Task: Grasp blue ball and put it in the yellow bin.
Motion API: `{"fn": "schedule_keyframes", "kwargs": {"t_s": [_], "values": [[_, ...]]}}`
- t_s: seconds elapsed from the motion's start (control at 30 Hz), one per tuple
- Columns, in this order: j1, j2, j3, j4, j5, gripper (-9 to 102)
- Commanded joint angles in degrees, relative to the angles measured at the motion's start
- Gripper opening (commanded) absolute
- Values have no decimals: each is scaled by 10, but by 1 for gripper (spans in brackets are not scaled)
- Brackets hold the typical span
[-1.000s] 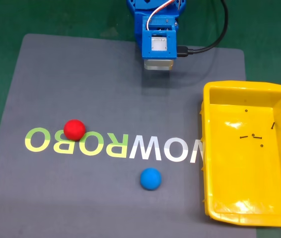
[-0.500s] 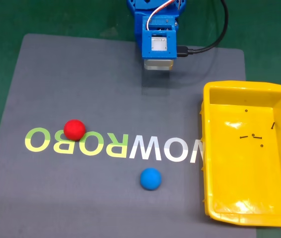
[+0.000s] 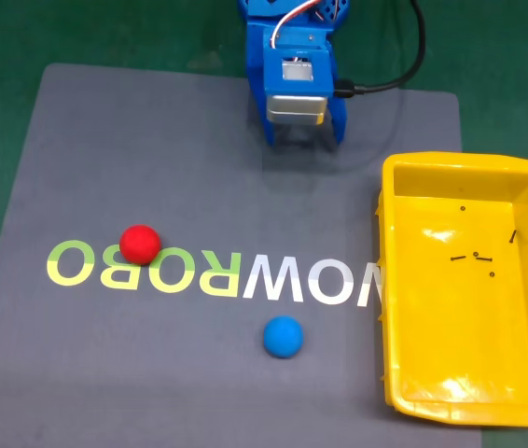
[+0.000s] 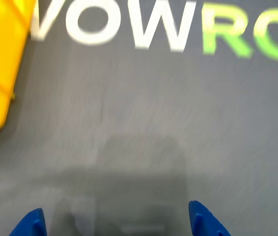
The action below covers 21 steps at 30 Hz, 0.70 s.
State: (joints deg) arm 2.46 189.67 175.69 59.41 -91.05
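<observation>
Yellow bin [image 3: 525, 182]: hard plastic, glossy, with bright highlights on floor and walls. Blue ball [image 3: 283, 336] and red ball [image 3: 139, 243]: matt, no shine. Mat [image 3: 152, 140]: grey, matt, smooth, with flat printed lettering [image 3: 273, 278]. Gripper [image 4: 117, 225]: blue plastic fingers [image 4: 205, 222], smooth. At 12 o'clock in the fixed view, the arm [image 3: 297, 65] shows a blue plastic shell with a dull silver block.

A: What lies on the grey mat [image 3: 152, 149]?
B: A red ball [image 3: 139, 244], touching the green letters [image 3: 143, 269]. White letters [image 3: 311, 280] stand beside them, and a black cable [image 3: 390, 84] is near the mat's top edge
</observation>
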Motion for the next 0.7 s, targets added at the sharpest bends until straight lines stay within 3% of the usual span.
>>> {"fn": "schedule_keyframes", "kwargs": {"t_s": [0.0,0.37,0.67], "values": [[16,9,9,-49,-23,34],[19,9,4,-267,-71,33],[22,4,3,-309,-63,34]]}}
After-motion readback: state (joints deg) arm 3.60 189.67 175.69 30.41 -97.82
